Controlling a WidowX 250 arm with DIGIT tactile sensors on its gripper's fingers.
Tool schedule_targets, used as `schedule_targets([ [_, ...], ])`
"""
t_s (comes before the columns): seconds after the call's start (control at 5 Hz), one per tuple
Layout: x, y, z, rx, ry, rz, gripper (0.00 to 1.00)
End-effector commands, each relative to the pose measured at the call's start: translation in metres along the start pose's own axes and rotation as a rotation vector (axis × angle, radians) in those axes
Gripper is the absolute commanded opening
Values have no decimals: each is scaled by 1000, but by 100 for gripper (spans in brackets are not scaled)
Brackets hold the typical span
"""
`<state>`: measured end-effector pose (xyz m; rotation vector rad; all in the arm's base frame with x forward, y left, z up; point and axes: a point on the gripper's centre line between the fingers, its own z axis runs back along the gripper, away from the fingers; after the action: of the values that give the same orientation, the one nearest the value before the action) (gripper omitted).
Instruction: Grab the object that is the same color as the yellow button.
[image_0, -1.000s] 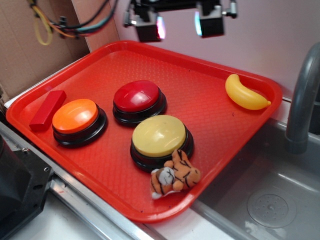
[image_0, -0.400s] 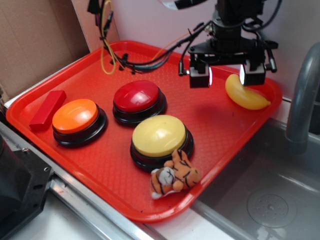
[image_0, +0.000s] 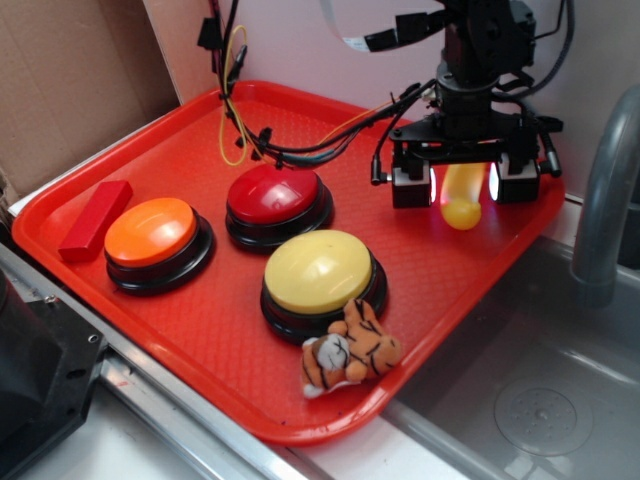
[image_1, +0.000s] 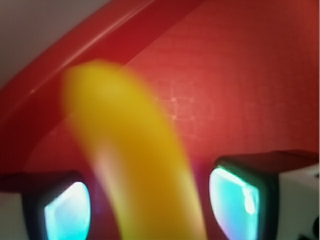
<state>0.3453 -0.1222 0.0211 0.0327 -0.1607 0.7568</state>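
Tray (image_0: 200, 330) beside sink (image_0: 540, 390). On tray: three buttons mid-tray, yellow button (image_0: 318, 270) nearest front; tiger toy (image_0: 350, 352) before it; block (image_0: 95, 220) far left; banana (image_0: 462, 195) back right, between gripper (image_0: 462, 184) fingers.

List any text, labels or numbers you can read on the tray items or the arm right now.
None can be read in either view.
Yellow button, orange button, red button: plain domes, no lettering.
Red block, toy tiger, tray: no markings.
Banana between the end effector fingers: blurred, no label visible.
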Motion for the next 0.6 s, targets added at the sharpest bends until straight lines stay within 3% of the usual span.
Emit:
schedule_targets([
  [0.0, 19, 10, 19, -85, 19, -19, 0],
  [0.4, 21, 24, 54, -127, 15, -171, 0],
])
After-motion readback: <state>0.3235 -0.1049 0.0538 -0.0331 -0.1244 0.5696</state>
